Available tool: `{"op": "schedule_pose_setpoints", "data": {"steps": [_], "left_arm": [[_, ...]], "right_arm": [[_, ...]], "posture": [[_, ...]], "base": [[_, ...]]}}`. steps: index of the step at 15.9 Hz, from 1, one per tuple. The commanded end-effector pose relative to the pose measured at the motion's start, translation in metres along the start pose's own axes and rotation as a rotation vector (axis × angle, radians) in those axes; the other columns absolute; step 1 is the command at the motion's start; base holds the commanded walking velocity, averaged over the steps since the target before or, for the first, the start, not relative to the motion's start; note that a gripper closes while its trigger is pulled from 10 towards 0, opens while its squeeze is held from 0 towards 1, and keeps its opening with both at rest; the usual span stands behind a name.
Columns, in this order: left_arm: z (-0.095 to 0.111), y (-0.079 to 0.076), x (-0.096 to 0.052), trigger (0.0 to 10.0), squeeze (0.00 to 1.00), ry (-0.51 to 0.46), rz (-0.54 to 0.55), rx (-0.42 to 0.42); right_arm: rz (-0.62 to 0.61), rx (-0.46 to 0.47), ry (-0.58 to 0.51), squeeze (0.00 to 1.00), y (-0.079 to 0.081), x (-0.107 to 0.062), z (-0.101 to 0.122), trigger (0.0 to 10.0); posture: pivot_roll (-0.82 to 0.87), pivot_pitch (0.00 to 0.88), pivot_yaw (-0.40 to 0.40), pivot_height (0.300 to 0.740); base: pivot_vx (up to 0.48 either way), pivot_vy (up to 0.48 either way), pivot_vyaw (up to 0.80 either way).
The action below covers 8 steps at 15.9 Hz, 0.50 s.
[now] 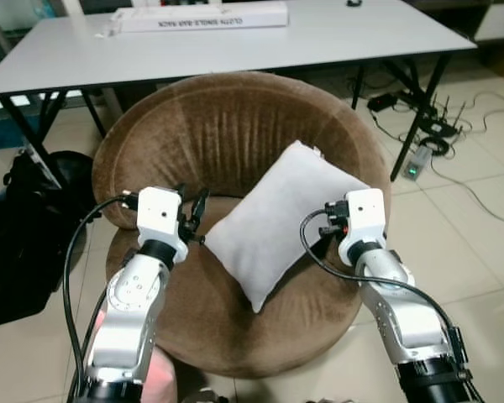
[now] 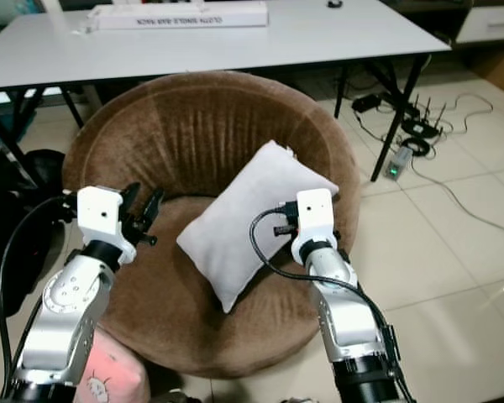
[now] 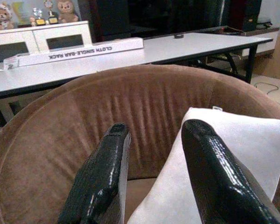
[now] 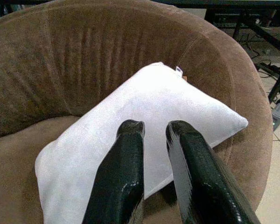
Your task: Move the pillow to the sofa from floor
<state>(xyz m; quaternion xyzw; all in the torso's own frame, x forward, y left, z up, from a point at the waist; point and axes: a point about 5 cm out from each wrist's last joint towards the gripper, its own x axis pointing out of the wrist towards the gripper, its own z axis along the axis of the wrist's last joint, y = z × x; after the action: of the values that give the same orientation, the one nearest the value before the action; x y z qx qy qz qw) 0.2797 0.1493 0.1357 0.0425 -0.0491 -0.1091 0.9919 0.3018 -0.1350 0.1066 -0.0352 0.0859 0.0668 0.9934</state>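
Pillow point(image 1: 279, 220) — white, plump and rectangular — lies tilted in the round brown sofa chair point(image 1: 218, 126), its upper corner propped against the backrest and its lower corner reaching toward the front of the seat cushion. It looks light and soft, with a matte fabric cover that should not slip; squeezed in the middle it would likely just cave in, so a pinch on a corner or along an edge seam, or a press from both sides, seems the surest hold. The right claw point(image 4: 151, 135) hovers over the pillow's near edge with its two black fingers parted a little and nothing between them. The left claw point(image 3: 154, 140) sits just beside the pillow's left edge, fingers spread apart and empty — the backrest shows between them. Behind the chair stands a white table point(image 1: 336, 38) carrying a long white box point(image 1: 202, 17), and cables and a power strip point(image 1: 417, 159) lie on the tiled floor point(image 1: 479, 252).
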Motion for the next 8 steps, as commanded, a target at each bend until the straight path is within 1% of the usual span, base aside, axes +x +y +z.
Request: {"op": "schedule_pose_setpoints", "data": {"steps": [1, 3, 5, 8], "left_arm": [[-0.0001, -0.0027, -0.001, 10.0, 0.0, 0.021, 0.006, 0.018], [-0.0013, -0.0034, -0.0036, 10.0, 0.0, 0.035, 0.019, 0.008], [-0.0008, -0.002, -0.0054, 10.0, 0.0, 0.042, 0.023, 0.02], [0.0022, -0.0007, -0.0041, 10.0, 0.0, 0.045, 0.016, 0.028]], "right_arm": [[-0.014, 0.002, -0.006, 0.0, -0.0038, 0.0015, -0.0008, 10.0], [-0.032, 0.019, 0.004, 0.0, -0.0059, 0.0016, -0.0051, 10.0], [-0.036, 0.036, 0.005, 0.0, -0.0064, 0.0018, -0.0071, 10.0], [-0.046, 0.055, -0.014, 0.0, -0.0076, 0.0044, -0.006, 10.0]], "posture": [[0.06, 0.0, 0.022, 0.74], [0.07, 0.0, 0.017, 0.74], [0.07, 0.0, 0.021, 0.74], [0.07, 0.0, 0.03, 0.74]], "base": [[0.0, 0.0, 0.0], [0.0, 0.0, 0.0], [0.0, 0.0, 0.0], [0.0, 0.0, 0.0]]}}
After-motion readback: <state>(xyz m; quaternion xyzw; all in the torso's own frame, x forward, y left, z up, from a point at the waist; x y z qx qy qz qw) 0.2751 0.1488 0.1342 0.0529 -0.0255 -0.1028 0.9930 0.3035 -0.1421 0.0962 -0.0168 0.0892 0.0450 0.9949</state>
